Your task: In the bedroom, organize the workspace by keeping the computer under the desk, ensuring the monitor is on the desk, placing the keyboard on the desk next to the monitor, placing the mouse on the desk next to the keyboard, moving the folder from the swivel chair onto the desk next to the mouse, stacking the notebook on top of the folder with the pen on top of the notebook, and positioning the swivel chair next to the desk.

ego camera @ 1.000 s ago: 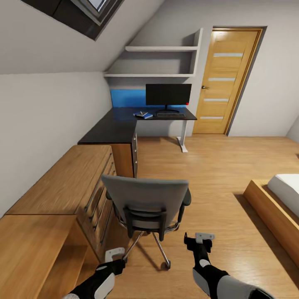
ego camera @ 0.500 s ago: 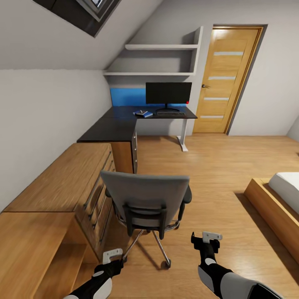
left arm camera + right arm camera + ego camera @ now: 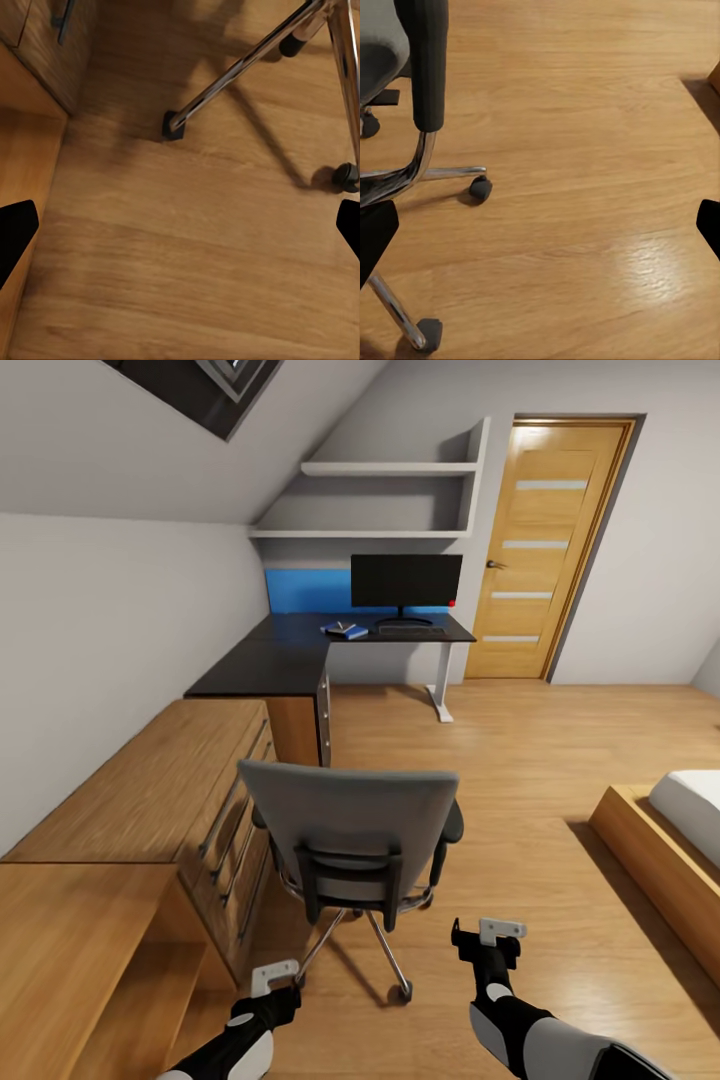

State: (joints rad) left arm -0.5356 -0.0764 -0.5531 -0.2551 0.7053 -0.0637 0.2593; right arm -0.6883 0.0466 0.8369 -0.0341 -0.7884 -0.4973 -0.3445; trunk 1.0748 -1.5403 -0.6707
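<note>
Two grippers are hanging low over the plank floor [image 3: 520,780]: the left gripper [image 3: 274,975] and the right gripper [image 3: 488,934], each with its two fingers spread and holding nothing. Just beyond them one swivel chair [image 3: 350,830] is standing with its back toward the camera, its casters on the floor, beside one long wooden cabinet [image 3: 150,800]. Farther off, one black tabletop [image 3: 270,665] is carrying one monitor [image 3: 405,582] near its far edge, one keyboard [image 3: 411,631] in front of it, and one blue folder [image 3: 346,630] just beside the keyboard with something pale lying on it. One door [image 3: 545,550] is standing behind.
</note>
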